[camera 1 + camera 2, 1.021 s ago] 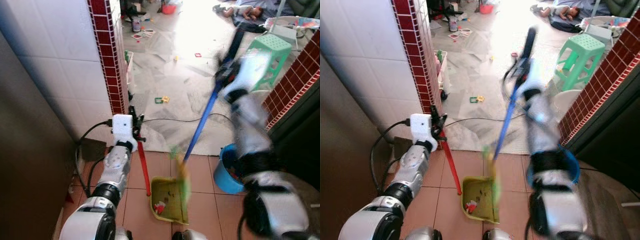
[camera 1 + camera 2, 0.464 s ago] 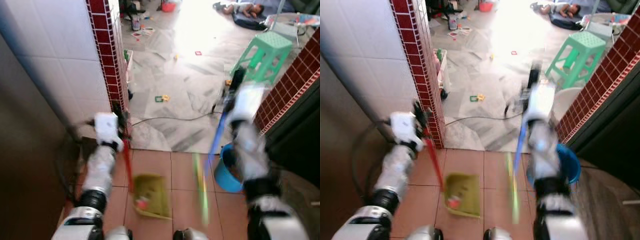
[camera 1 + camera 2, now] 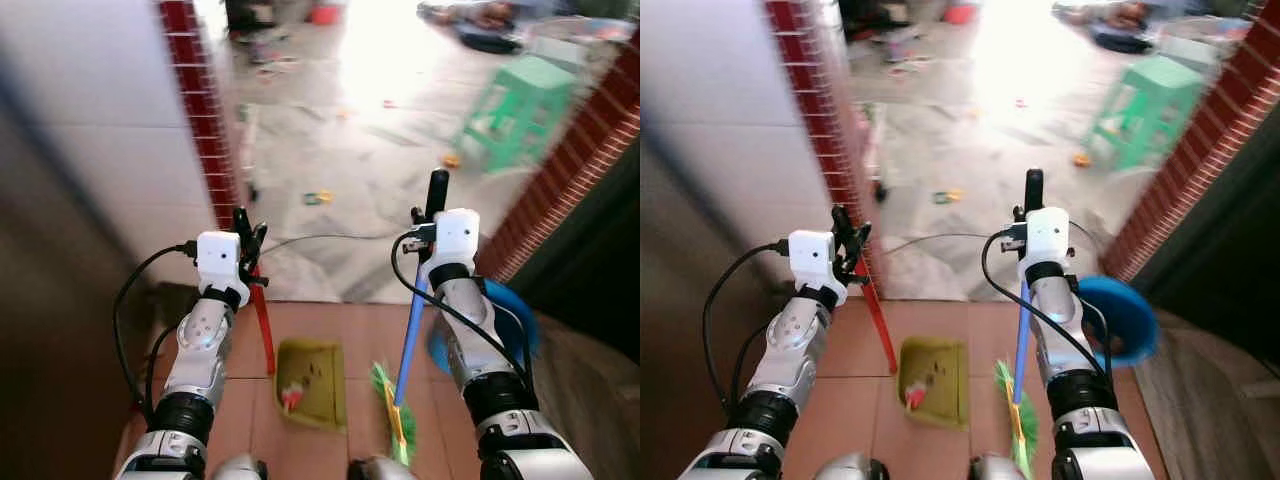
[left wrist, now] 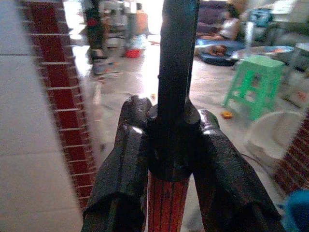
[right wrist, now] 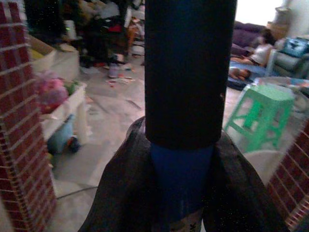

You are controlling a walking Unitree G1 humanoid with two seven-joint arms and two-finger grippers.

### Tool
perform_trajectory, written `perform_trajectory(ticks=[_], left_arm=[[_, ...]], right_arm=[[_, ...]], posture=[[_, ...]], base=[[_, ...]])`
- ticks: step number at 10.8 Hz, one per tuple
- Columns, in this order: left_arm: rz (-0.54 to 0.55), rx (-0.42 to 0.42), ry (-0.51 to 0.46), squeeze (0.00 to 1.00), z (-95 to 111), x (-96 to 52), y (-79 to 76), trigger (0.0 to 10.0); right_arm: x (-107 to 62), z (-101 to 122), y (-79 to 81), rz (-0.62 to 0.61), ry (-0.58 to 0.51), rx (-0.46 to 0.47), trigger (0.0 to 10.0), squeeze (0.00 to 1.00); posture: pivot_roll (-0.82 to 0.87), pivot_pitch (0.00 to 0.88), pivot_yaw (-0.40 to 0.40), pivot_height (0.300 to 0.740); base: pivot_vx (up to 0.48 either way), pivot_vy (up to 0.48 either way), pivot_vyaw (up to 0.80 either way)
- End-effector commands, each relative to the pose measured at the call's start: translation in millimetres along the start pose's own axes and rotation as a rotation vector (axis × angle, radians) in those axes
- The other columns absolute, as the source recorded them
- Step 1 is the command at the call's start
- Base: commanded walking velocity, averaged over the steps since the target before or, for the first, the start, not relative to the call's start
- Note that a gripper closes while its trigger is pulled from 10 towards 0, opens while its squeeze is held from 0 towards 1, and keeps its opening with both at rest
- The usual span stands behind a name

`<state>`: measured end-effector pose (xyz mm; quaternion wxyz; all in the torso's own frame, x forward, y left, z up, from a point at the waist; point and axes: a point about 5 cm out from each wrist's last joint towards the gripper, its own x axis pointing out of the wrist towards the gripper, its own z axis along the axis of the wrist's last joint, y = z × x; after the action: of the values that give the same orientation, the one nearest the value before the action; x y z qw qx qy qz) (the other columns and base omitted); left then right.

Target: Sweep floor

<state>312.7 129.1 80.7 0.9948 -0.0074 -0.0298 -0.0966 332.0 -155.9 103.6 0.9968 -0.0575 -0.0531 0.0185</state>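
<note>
My left gripper [image 3: 248,232] is shut on the black-capped red handle [image 3: 263,330] of a yellow-green dustpan [image 3: 312,368]. The pan rests on the terracotta tiles with a red and white scrap [image 3: 290,398] in it. In the left wrist view both fingers [image 4: 129,159] clamp that handle [image 4: 166,203]. My right gripper [image 3: 430,222] is shut on the blue broom handle [image 3: 410,330], just below its black grip [image 5: 188,72]. The broom stands almost upright. Its green bristles [image 3: 391,412] touch the floor just right of the pan.
A blue bucket [image 3: 505,335] stands close behind my right arm. A red-tiled pillar [image 3: 198,120] and white wall rise on the left, a brick wall [image 3: 570,190] on the right. Beyond are a black cable [image 3: 320,238], small toys, a green stool [image 3: 510,100] and a person [image 4: 217,49] lying far off.
The broom came down from being held raised over the pan, its head now beside the pan. The dustpan shifted slightly left. The view has also shifted and blurred.
</note>
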Motion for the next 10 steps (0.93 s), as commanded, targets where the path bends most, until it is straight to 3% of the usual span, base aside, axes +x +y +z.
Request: perform_trajectory(ticks=[1, 7, 10], left_arm=[[-0.035, 0.001, -0.041, 0.00, 10.4, 2.9, -5.4, 10.0], [-0.039, -0.031, -0.020, 0.00, 11.2, 1.8, -7.3, 10.0], [-0.036, -0.078, -0.037, 0.00, 15.8, 2.0, -8.4, 10.0]], right_arm=[[0.3, 0.1, -4.2, -0.008, -0.008, -0.012, 10.0, 0.00], [-0.3, -2.6, -8.0, -0.017, -0.008, -0.013, 10.0, 0.00], [-2.8, -5.5, -11.7, -0.017, -0.002, -0.021, 10.0, 0.00]], posture=[[-0.02, 0.000, 0.012, 0.740], [-0.03, 0.000, 0.015, 0.740], [-0.04, 0.000, 0.016, 0.740]], base=[[0.000, -0.270, -0.68], [0.000, -0.215, -0.76], [0.000, 0.000, -0.15]])
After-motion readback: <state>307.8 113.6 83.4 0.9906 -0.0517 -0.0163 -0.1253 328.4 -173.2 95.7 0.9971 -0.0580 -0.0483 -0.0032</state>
